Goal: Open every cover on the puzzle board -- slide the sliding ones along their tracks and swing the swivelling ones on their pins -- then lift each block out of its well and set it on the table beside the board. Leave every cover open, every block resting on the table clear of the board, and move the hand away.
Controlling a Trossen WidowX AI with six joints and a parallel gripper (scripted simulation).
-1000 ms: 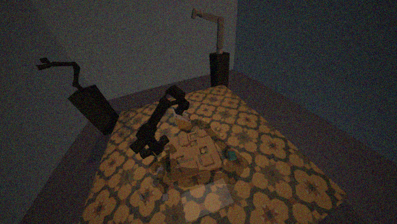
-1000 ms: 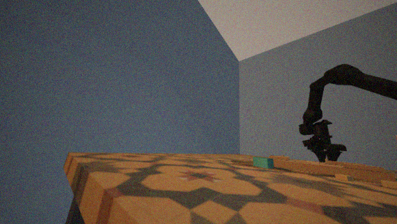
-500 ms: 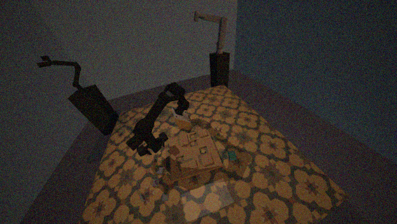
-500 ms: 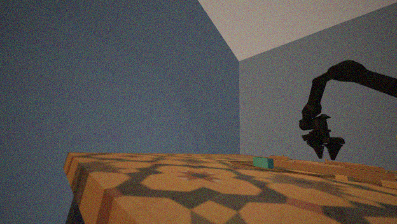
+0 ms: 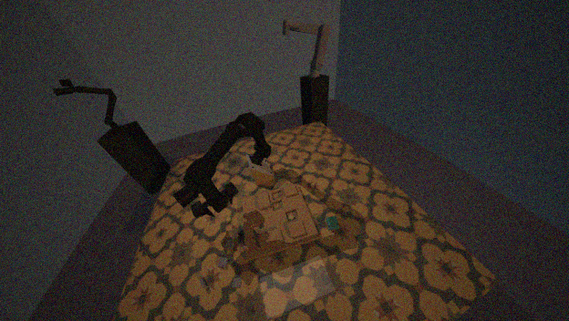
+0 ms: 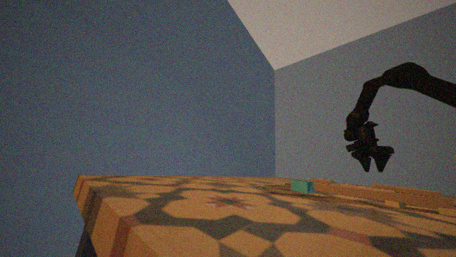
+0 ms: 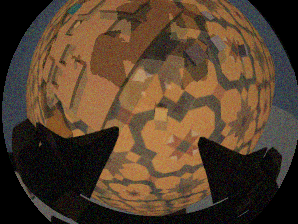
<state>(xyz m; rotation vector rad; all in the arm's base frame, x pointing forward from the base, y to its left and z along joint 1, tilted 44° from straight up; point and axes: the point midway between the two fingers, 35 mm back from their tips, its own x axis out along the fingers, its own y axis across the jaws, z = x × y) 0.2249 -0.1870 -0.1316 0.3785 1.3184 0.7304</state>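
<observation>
The tan puzzle board (image 5: 311, 220) (image 7: 100, 50) lies mid-table, with raised rails and recesses; the arm's shadow falls over part of it. A square well (image 5: 291, 215) shows in its top. The image is too dark to tell how each cover stands. A teal block (image 5: 333, 222) (image 6: 300, 186) (image 7: 75, 8) sits on the table beside the board. A small yellow block (image 7: 160, 115) shows below my fingers, off the board's edge. My gripper (image 6: 374, 171) (image 7: 160, 137) is open and empty, above the table beside the board.
Pale grey-lilac patches (image 5: 222, 262) (image 7: 217, 42) show on the patterned table (image 5: 392, 210); whether they are objects is unclear. A tan object (image 5: 261, 177) stands by the arm's base. Two other arms stand on pedestals (image 5: 137, 157) (image 5: 315, 98) beyond the table.
</observation>
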